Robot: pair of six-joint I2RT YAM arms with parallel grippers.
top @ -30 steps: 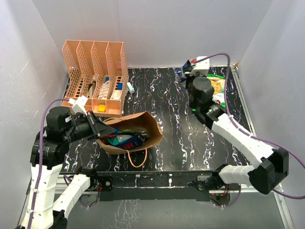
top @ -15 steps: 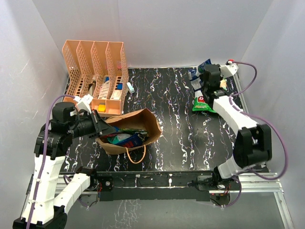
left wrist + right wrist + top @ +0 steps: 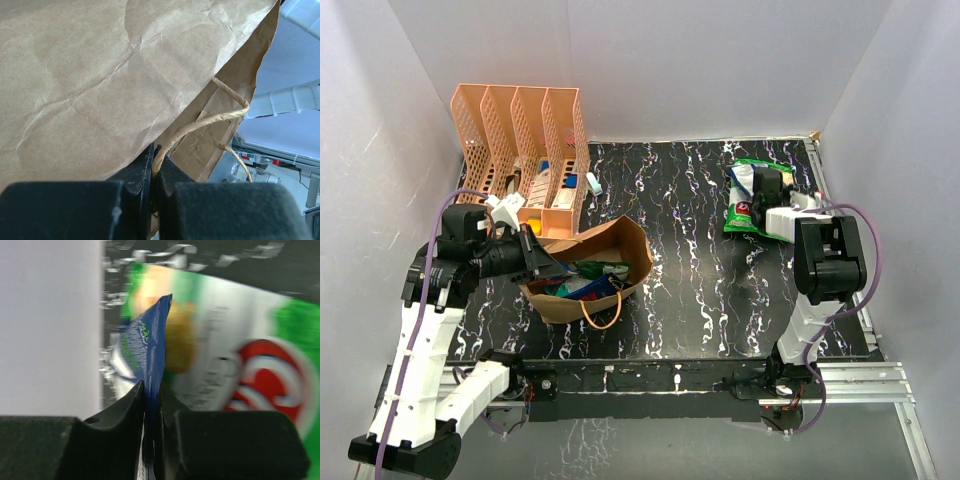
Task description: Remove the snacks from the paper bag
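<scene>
The brown paper bag [image 3: 620,250] stands open at the table's left middle, and it fills the left wrist view [image 3: 100,75]. Teal, blue and red snack packets [image 3: 582,285] show in its mouth. My left gripper [image 3: 534,262] is shut on a twisted handle [image 3: 200,124] of the bag; in the left wrist view [image 3: 154,150] the jaws pinch it. My right gripper [image 3: 752,185] is at the far right, shut on a dark blue packet [image 3: 152,347]. It holds this just over the large green snack bag [image 3: 744,214], which lies on the table and also shows in the right wrist view [image 3: 250,370].
An orange perforated file organizer [image 3: 520,130] with stationery stands at the back left, just behind the bag. A small teal item [image 3: 593,183] lies beside it. White walls close in on three sides. The right arm is folded back on itself near the right edge.
My right arm has swung to the far right and folded back, bringing the blue packet down over the green bag. My left gripper has shifted slightly back, still gripping the bag.
</scene>
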